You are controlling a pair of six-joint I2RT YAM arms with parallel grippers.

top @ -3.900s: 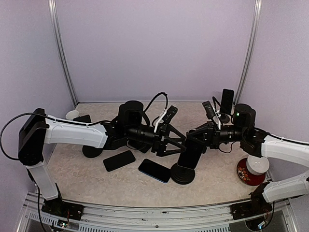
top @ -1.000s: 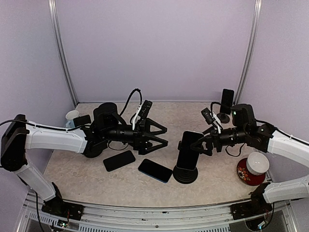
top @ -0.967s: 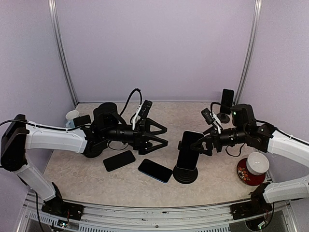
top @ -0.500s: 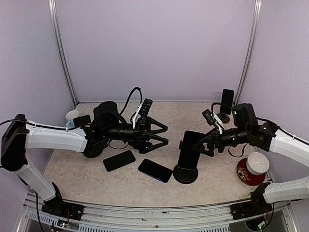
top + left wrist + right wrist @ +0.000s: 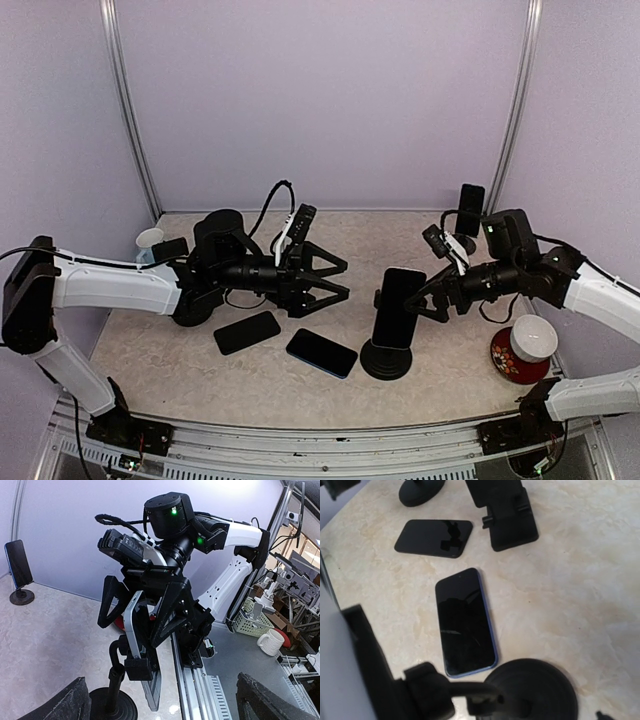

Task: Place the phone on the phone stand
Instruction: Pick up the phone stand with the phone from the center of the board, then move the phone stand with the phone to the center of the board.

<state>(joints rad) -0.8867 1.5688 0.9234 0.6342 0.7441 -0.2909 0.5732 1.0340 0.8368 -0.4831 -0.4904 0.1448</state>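
- Your phone [image 5: 398,305] sits upright in the stand [image 5: 386,361], right of the table's [image 5: 200,385] middle, leaning back a little on the cradle.
- In the left wrist view you see that phone edge-on, clamped in the cradle above the stand's round base.
- Your right gripper [image 5: 425,303] is released: its jaws are spread wide just beside the phone's right edge, one finger to each side (I cannot tell whether a fingertip brushes the case).
- It grasps nothing that you can see.
- Your left gripper [image 5: 343,279] is released too, with its jaws splayed and nothing between them. It hangs above the table, well left of the stand and pointing toward it.
- Two spare handsets lie flat in front of that gripper: a black phone [image 5: 247,332] and, to its right, a blue phone [image 5: 321,352], close together but apart.
- The right wrist view puts the blue phone's near end just beside the stand's base.
- A back stand [image 5: 470,212] at the far right carries another handset upright.
- A white cup [image 5: 533,338] rests on a red dish [image 5: 505,366] near your right arm.
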